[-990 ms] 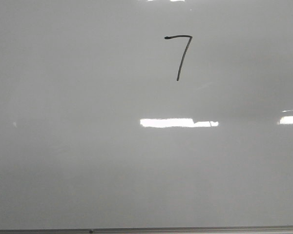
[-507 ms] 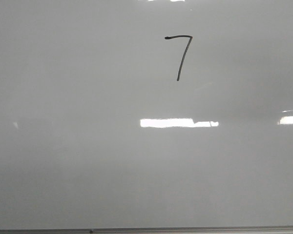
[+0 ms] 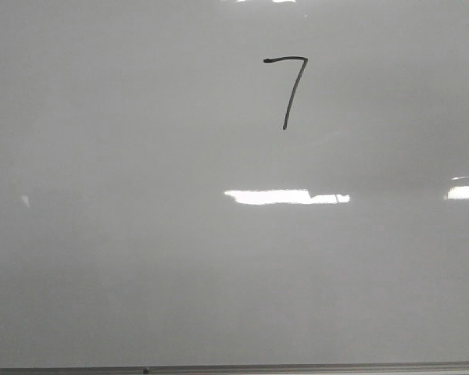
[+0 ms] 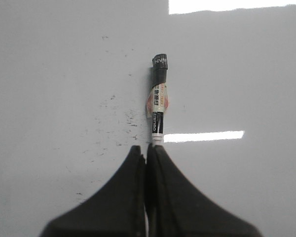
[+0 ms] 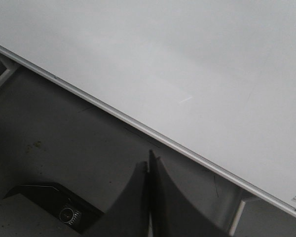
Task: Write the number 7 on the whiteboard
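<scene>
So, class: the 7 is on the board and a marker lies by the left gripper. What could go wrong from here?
1. The left gripper is shut on nothing, so the marker might roll or slip if nudged on the whiteboard.
2. The marker lies on the board; a stray touch could leave an unwanted mark near the number 7.
3. The right gripper sits near the frame edge and might knock it.
</scene>
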